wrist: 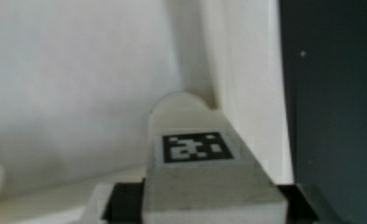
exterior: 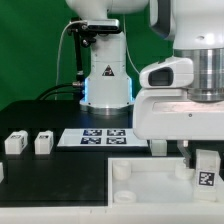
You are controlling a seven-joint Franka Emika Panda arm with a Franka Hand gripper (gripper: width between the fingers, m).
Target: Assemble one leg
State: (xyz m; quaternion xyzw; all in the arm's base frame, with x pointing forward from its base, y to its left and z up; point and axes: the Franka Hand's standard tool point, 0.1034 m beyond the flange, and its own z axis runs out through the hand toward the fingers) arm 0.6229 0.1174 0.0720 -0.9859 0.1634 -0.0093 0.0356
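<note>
Fingers (wrist: 127,203) clamp the leg (exterior: 205,167) over the white tray (exterior: 150,185), at its corner on the exterior view's right. If the leg sits tilted or off its stud, pressing down could jam it.

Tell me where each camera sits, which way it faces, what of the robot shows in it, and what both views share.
Exterior view: off the arm, low beside the black table, facing across it to the robot base; the arm's white wrist fills its right side, above the pincer.
Wrist view: on the wrist, looking down along the pincer at the leg and the white tray; a dark finger shows.
Shared: the tagged leg over the tray.
</note>
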